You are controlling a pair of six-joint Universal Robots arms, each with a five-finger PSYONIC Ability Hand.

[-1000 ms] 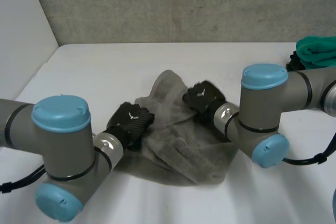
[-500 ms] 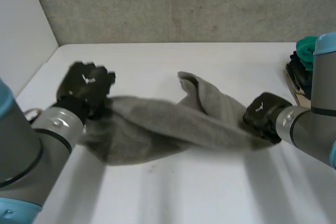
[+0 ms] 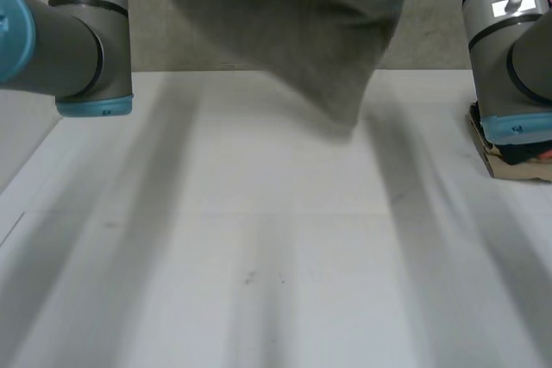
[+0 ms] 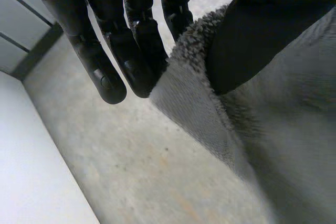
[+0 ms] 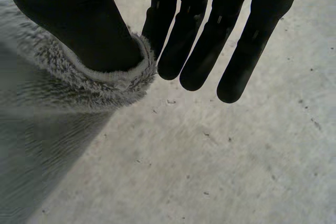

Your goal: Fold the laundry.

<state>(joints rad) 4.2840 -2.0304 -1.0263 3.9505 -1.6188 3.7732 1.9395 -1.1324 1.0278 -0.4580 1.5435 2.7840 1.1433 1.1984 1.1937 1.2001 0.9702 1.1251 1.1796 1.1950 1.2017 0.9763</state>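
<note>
Though lifted clear of the white table [image 3: 259, 256] and spread, not yet folded. Pinching one top corner of the grey towel [image 3: 285, 32] with the left hand [image 4: 136, 35], the other with the right hand [image 5: 199, 35]. Left, seemingly: laying flat, every fold.

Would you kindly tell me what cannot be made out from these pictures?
1. Head view: the towel is cut off along its top by the picture's upper edge.
2. Head view: the pile at the right side of the table is mostly behind the right arm.
3. Left wrist view: the left hand covers with its thumb the towel corner it pinches.
4. Right wrist view: the right hand likewise covers the pinched rim.
</note>
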